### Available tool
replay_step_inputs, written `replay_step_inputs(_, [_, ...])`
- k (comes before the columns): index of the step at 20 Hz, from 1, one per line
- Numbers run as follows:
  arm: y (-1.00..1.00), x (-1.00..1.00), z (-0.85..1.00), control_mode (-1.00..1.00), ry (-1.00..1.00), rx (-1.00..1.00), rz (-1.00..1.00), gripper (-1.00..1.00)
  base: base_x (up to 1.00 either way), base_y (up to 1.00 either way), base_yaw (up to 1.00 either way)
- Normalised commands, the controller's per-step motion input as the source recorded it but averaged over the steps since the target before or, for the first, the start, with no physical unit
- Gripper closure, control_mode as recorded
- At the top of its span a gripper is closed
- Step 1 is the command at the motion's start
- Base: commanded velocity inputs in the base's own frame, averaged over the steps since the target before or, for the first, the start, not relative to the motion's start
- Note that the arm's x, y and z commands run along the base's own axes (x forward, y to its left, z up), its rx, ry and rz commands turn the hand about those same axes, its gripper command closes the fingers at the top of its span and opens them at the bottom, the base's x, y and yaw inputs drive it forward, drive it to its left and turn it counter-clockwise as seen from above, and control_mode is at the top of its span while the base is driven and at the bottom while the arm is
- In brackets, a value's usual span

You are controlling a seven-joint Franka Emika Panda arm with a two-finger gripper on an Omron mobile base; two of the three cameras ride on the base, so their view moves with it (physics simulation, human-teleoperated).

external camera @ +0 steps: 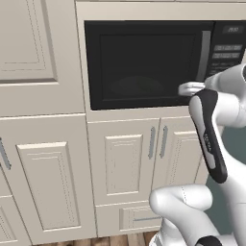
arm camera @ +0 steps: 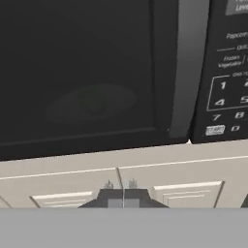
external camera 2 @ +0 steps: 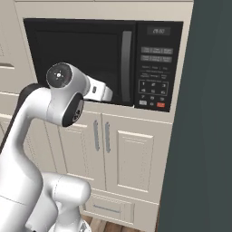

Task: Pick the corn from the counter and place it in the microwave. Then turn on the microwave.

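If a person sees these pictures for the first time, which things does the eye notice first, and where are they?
First comes the large black built-in microwave with a dark glass door, shut, set into cream panelled cabinets. Its long curved grey handle runs beside the right-side keypad with a red button. In front, the white robot arm with dark joints reaches toward the door's lower edge, and its gripper has shut jaws.
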Motion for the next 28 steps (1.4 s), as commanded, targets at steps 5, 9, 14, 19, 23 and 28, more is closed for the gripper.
replay_step_inputs(5, [-0.13, -0.13, 0.0, -1.0, 0.1, 0.17, -0.03, 1.0, 0.0, 0.0, 0.0])
replay_step_inputs(9, [-0.06, -0.17, 0.0, -1.0, 0.01, 0.17, -0.06, 1.0, 0.0, 0.0, 0.0])
replay_step_inputs(14, [-0.06, -0.16, 0.0, -1.0, 0.0, 0.17, -0.13, 1.0, 0.0, 0.0, 0.0])
replay_step_inputs(19, [-0.03, -0.11, 0.0, -1.0, 0.0, 0.16, -0.17, 1.0, 0.0, 0.0, 0.0])
replay_step_inputs(23, [0.0, -0.04, 0.0, -1.0, 0.0, 0.16, -0.17, 1.0, 0.0, 0.0, 0.0])
replay_step_inputs(28, [-0.09, -0.01, -0.01, -1.0, 0.03, 0.16, -0.18, 1.0, 0.0, 0.0, 0.0])
